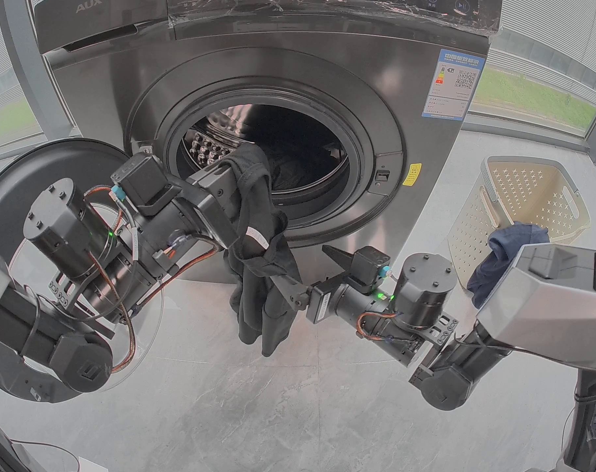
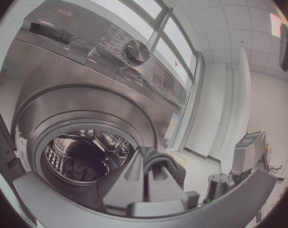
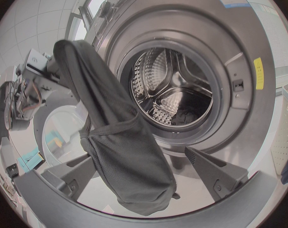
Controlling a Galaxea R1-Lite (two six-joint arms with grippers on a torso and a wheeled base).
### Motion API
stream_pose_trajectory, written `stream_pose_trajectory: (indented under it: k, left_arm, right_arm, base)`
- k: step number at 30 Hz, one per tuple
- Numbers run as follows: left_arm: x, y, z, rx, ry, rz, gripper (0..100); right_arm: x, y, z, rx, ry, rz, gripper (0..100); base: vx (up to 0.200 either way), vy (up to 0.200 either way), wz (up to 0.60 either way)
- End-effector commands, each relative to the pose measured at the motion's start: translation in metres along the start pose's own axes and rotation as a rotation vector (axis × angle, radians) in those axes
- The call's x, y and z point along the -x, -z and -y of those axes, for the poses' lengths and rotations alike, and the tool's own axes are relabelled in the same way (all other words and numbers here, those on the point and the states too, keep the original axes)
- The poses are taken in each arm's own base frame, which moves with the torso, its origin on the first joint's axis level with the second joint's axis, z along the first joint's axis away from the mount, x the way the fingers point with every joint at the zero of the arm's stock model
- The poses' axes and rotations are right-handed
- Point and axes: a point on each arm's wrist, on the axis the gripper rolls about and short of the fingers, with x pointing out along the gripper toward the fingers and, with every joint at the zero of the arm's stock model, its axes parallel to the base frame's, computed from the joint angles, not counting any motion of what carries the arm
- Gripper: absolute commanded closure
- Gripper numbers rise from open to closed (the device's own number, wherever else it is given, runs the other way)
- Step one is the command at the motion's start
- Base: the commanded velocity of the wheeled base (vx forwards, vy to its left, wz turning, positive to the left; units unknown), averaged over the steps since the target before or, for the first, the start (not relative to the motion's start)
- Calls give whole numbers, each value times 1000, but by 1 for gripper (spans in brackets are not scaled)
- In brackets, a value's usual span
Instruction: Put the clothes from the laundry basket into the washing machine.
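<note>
Two arms are up at the washing machine (image 1: 376, 86), whose door (image 1: 48, 165) is swung open. Left gripper (image 1: 232, 175) is clamped on a black garment (image 1: 258, 263): top end at the lip of the drum opening (image 1: 298, 158), rest hanging down the front. Right gripper (image 1: 301, 267) sits lower, fingers spread wide, cloth hanging between them. It looks to brush one finger, but I can't confirm. More dark clothing (image 3: 185, 116) lies in the drum. Laundry basket (image 1: 554, 191) stands on my right, blue garment (image 1: 508, 247) draped over its rim.
</note>
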Motion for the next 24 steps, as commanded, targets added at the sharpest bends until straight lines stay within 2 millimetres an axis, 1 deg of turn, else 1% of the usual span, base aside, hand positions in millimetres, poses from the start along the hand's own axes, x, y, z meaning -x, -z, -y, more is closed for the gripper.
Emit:
stream_pose_trajectory:
  k: [1,3,5,7,10,18,24]
  left_arm:
    - [-1,-2,3,1,9,10,100]
    - [-1,-3,3,1,13,13,100]
    - [0,-5,5,1,15,19,100]
    - [0,-6,6,2,19,22,100]
    - [0,-6,8,3,24,23,100]
    - [0,-11,10,3,30,36,100]
    - [2,-13,14,6,40,41,100]
  right_arm:
    - [-13,28,0,2,-8,-39,0]
    - [-17,30,1,5,-10,-35,0]
    - [-27,37,3,5,-27,-25,0]
    - [-34,44,7,6,-21,-24,0]
    - [-41,49,12,9,-15,-12,0]
    - [-54,59,27,15,11,10,0]
    - [-66,69,29,18,11,35,0]
  base:
    - [0,0,0]
    - [0,0,0]
    - [0,0,0]
    - [0,0,0]
    - [0,0,0]
    - [0,0,0]
    - [0,0,0]
